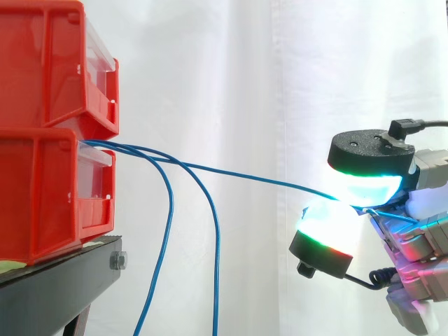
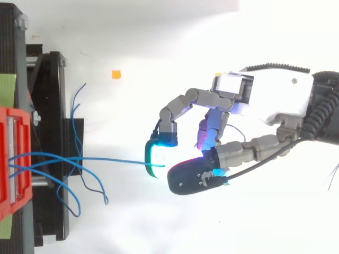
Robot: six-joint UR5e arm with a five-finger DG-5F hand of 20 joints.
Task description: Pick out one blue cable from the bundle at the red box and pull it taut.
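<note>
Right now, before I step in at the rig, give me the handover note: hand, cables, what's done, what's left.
Hand: shut on one blue cable, pinched between its glowing pads.
Cable: runs from the lower red bin to the pads, almost straight, with a slight sag in the side view.
Other blue cables: hang loose from the same bin, down past the black stand.
Done: one cable singled out and gripped.
Left: probably a little more pull away from the bin to take out the sag.

You have free room round the hand (image 2: 275, 95); ahead, loose blue cables (image 1: 217, 238) hang by the red bins (image 1: 42, 175).
</note>
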